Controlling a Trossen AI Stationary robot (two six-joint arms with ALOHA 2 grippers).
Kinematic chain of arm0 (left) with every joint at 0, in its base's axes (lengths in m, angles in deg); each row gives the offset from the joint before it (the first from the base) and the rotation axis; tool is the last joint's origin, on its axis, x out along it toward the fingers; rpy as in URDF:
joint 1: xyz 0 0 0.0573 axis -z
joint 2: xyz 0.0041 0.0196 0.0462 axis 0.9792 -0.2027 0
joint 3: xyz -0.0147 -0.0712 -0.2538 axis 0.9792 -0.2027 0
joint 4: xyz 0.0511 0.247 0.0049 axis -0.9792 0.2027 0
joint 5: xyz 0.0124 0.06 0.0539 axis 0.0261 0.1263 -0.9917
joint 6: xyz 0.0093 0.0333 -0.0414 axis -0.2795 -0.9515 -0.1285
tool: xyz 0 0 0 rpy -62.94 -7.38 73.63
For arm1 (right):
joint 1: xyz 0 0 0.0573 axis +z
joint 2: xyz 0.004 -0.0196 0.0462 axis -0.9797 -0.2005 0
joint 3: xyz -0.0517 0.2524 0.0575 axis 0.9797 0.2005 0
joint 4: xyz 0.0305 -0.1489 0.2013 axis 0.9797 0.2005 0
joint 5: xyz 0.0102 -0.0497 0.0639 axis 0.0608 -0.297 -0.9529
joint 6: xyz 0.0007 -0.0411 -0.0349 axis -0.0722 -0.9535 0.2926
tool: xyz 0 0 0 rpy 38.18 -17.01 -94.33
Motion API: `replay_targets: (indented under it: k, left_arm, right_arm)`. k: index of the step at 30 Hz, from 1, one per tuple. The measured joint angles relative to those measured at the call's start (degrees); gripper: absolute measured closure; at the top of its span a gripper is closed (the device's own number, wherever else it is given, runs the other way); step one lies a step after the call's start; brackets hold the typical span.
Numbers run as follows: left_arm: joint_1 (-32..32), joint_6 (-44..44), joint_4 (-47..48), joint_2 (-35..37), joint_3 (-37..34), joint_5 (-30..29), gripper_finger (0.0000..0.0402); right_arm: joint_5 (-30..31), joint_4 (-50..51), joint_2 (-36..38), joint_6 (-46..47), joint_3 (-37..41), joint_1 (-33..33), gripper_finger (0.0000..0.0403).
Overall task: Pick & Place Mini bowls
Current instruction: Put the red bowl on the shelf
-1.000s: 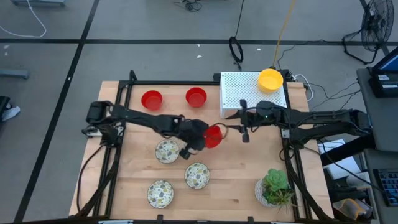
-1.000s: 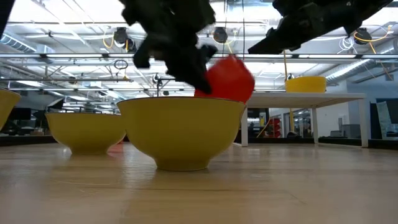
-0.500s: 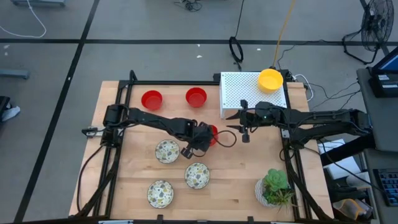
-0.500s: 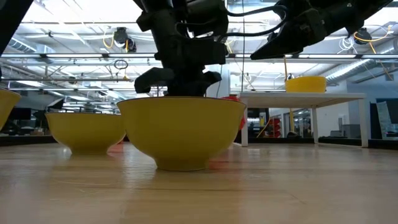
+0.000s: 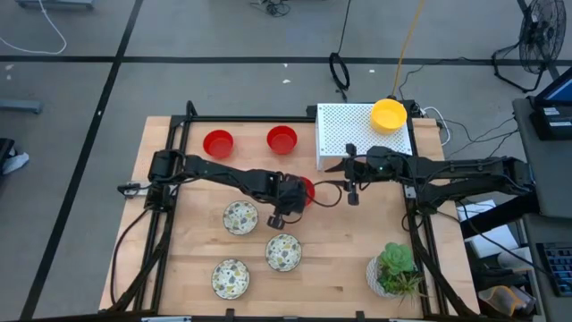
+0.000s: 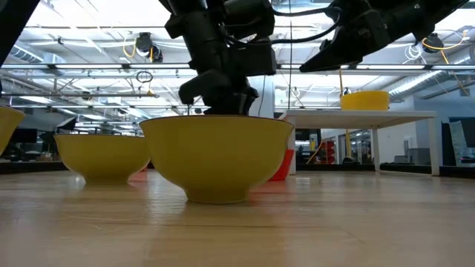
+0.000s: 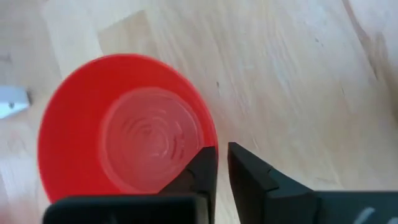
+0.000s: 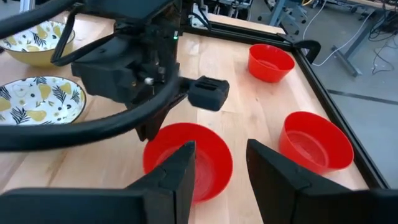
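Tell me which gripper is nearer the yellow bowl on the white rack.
Right. The right gripper hovers just in front of the white rack holding the yellow bowl. The left gripper is farther, at the red bowl mid-table.

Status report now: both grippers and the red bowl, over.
Left gripper releasing rim of red bowl, bowl on table. Right gripper open, waiting nearby. Nothing in the way.

Red bowl mostly behind yellow bowl

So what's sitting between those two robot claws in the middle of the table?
A red bowl sits on the wood between the left gripper and the right gripper, plain in the high view; the left fingers are releasing its rim.
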Motion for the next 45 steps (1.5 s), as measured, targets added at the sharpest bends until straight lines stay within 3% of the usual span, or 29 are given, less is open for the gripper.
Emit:
replay_targets:
  k: [10, 15, 20, 28, 32, 39, 45]
  left_arm:
    - [2.36, 9.98, 1.94, 2.98, -0.07, -0.73, 0.0257]
    - [4.91, 15.63, 3.91, 7.99, -0.07, -8.48, 0.0225]
    - [7.68, 22.72, 6.58, 14.66, -0.09, -12.40, 0.0220]
    - [10.35, 42.43, 9.70, 26.39, -0.09, -12.37, 0.0220]
    - [11.42, 44.04, 8.98, 30.76, -0.07, -12.48, 0.0220]
    - [12.97, 44.53, 8.01, 33.88, -0.07, -16.28, 0.0220]
    - [13.30, 44.26, 7.70, 33.94, -0.07, -16.45, 0.0220]
  right_arm:
    - [0.00, 7.21, -0.16, 4.24, 0.00, 0.00, 0.0273]
    - [0.81, 5.25, -2.94, 10.00, 0.72, 0.31, 0.0273]
    - [1.37, 3.43, -9.83, 10.35, 0.75, 2.20, 0.0273]
    - [1.29, -7.21, -22.11, -4.09, 0.74, 7.09, 0.0273]
    - [1.31, -12.29, -26.92, -9.16, 0.72, 8.59, 0.0273]
    - [1.54, -13.62, -33.52, -8.59, -2.36, 8.87, 0.0273]
    - [7.09, -12.51, -38.24, -8.13, -6.00, 8.96, 0.0276]
